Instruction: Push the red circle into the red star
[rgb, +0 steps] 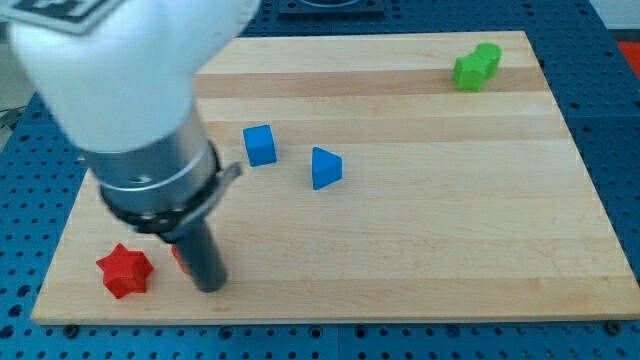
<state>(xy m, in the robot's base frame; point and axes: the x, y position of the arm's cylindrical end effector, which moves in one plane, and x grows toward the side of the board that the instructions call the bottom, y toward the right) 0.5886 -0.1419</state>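
We have only one view. It looks down on the bench (420, 260) from above at a slant, from the side of its near long edge, and takes in almost the whole board. The arm's pale housing (110, 70) stands very close to the lens, looming large at the view's upper left.

The pale wooden worktop (420, 230) shows lengthwise bands of lighter and slightly darker tan grain. The red star-shaped block (124, 270) is a bright, even red. A sliver of a second red block (178, 255), its shape hidden by the rod, has the same red. The blue cube block (259, 144) and the blue triangular block (325, 167) share a saturated mid-blue. The green block (476, 67) is vivid lime. The arm's rod (203, 255) is dark grey, below a white housing (110, 60). The surrounding blue surface (610, 130) carries a regular pattern of dots.
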